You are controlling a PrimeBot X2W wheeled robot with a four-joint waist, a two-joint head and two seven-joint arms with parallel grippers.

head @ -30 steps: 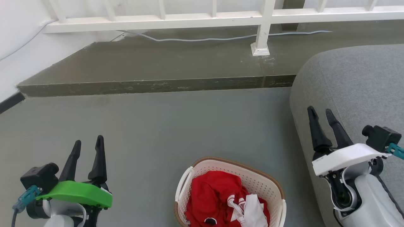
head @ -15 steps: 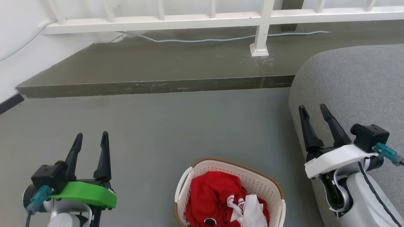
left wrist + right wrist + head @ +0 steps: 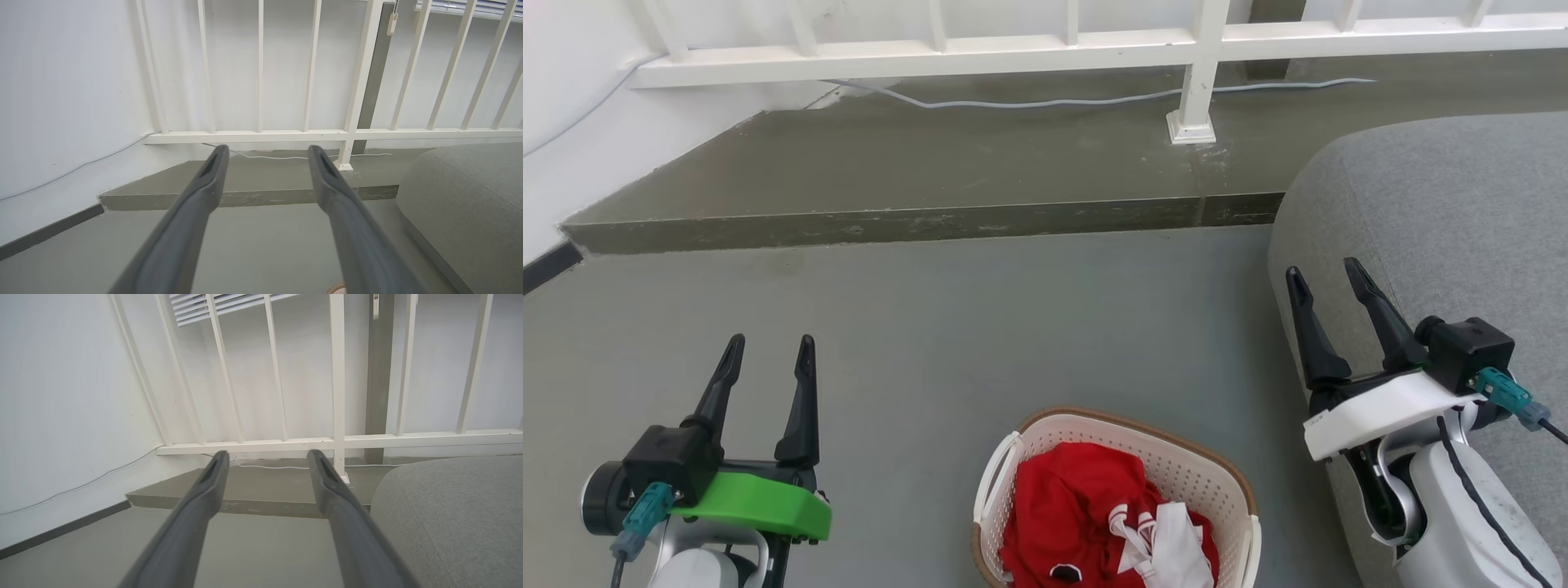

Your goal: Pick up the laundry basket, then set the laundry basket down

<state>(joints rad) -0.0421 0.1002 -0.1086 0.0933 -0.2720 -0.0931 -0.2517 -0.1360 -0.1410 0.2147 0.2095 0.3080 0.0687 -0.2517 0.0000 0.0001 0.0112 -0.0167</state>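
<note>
floor (image 3: 980,327): carries the laundry basket (image 3: 1213,482), not yet lifted | grey sofa (image 3: 1437,212): right of basket | left gripper (image 3: 772,343), right gripper (image 3: 1321,269): flank basket, both well apart from it, jaws released and empty, likely staged to reach its side handles (image 3: 992,486) | red garment (image 3: 1078,506): inside basket, adds some load

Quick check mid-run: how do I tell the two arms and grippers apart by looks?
The left gripper has a bright green cover; the right gripper has a white cover. Both have two long, dark, tapered fingers and a black camera block with a teal plug. A black cable runs down the right's pale grey forearm.
</note>
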